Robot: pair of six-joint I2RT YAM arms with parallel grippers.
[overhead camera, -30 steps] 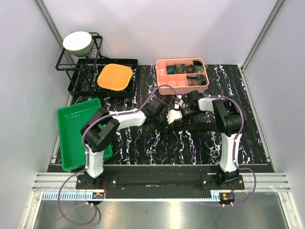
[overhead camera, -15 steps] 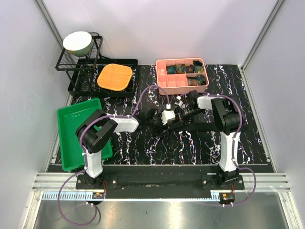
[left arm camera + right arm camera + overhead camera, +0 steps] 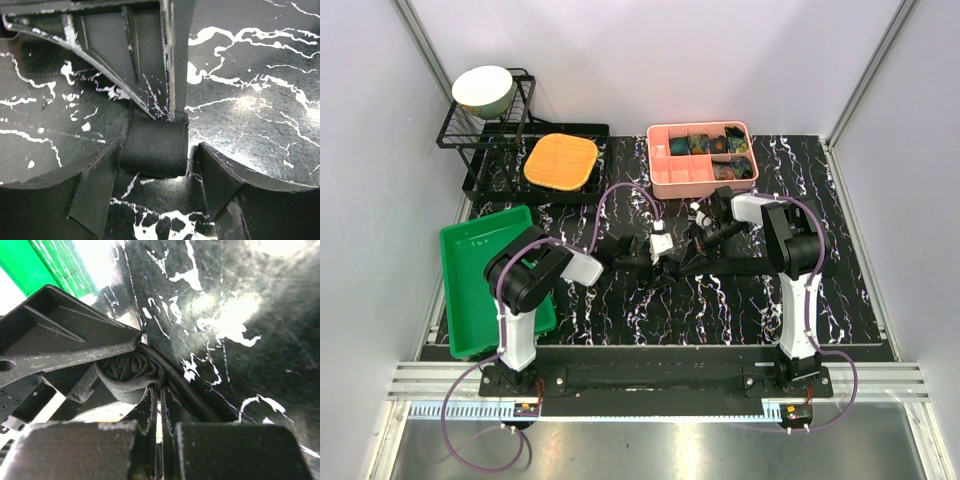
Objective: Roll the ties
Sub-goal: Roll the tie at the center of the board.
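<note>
A black tie lies partly rolled on the dark marbled table; its unrolled length runs right toward the right arm. In the left wrist view the roll sits between the two pads of my left gripper, which stands open, its left pad close to the roll and its right pad clear of it. My right gripper comes in from the other side, shut, with its tips pinching the puckered fabric at the roll's edge. From there the flat strip leads off. Both grippers meet mid-table.
A pink divided box with rolled ties in its compartments stands behind the grippers. A green tray lies at the left edge. Further back left are a black rack with a bowl and an orange pad.
My left gripper has opened off the roll and its arm has drawn back to the left. My right gripper has closed on the roll's edge.
</note>
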